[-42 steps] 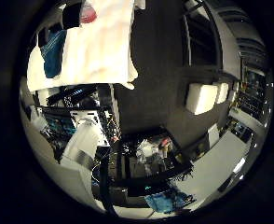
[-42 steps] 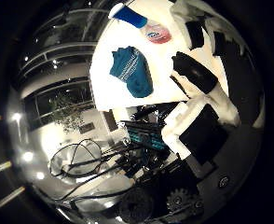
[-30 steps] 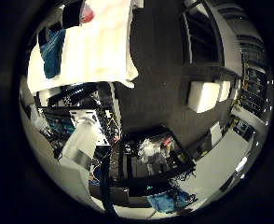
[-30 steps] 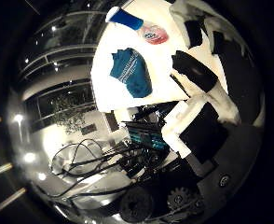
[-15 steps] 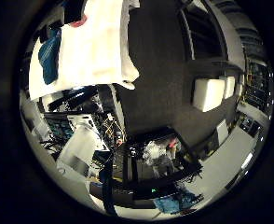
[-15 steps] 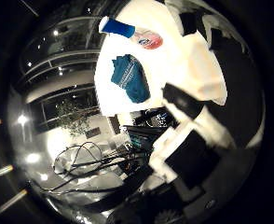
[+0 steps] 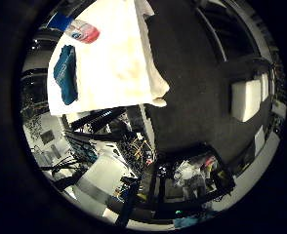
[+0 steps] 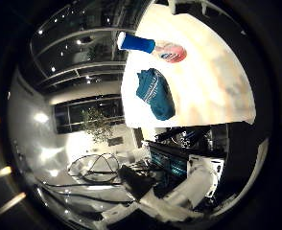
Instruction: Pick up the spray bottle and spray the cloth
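Observation:
A spray bottle point(image 8: 152, 46) with a blue head and a clear body with pink-red liquid in it stands upright on the cream table point(image 8: 213, 81). A teal cloth point(image 8: 155, 94) lies crumpled on the table right beside it. In the little finger side view the cloth point(image 7: 65, 74) and the bottle point(image 7: 82, 31) are near the table's far end.
The table point(image 7: 114, 54) has a rounded corner point(image 7: 159, 99) over a dark floor point(image 7: 197, 78). Racks with equipment point(image 7: 134, 156) stand beyond the table's edge. A white box point(image 7: 247, 97) sits on the floor.
The whole picture has shifted in both views, so the camera has moved; the table now looks larger. The bottle and cloth are as before. My hand's parts have slid to the thumb side view's edge.

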Robot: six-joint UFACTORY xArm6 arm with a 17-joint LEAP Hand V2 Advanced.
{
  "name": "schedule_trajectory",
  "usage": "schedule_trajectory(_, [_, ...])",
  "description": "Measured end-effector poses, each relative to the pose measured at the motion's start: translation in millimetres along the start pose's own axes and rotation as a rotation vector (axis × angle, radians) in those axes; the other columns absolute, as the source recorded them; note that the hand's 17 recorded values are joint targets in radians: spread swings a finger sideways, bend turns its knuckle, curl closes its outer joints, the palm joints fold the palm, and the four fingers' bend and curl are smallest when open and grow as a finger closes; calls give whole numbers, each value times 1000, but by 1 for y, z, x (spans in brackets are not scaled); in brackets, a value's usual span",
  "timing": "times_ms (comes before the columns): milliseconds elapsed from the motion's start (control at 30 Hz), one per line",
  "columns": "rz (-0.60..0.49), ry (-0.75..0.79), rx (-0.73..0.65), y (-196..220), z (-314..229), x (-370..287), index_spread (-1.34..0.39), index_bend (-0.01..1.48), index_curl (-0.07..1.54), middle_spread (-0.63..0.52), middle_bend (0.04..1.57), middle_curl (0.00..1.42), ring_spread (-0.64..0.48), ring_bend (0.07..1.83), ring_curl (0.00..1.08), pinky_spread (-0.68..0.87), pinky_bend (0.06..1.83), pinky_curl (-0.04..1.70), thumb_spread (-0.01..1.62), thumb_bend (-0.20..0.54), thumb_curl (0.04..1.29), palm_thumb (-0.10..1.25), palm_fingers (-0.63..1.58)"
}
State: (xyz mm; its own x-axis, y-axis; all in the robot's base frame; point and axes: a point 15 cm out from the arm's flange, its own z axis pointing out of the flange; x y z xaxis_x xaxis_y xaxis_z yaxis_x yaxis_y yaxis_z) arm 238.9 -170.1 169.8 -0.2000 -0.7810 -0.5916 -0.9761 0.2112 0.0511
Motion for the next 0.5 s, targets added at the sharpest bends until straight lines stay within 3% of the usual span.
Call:
schedule_trajectory(200, [-31,-82,33,-12,12,-4,-332,120,218,97,200,327,203,296,265,378,337,514,865,-34,292,296,-29])
schedule_trajectory(500, [-137,-243,241,-61,15,-34,-246,136,207,99,242,338,178,357,279,340,417,434,868,-31,308,350,30])
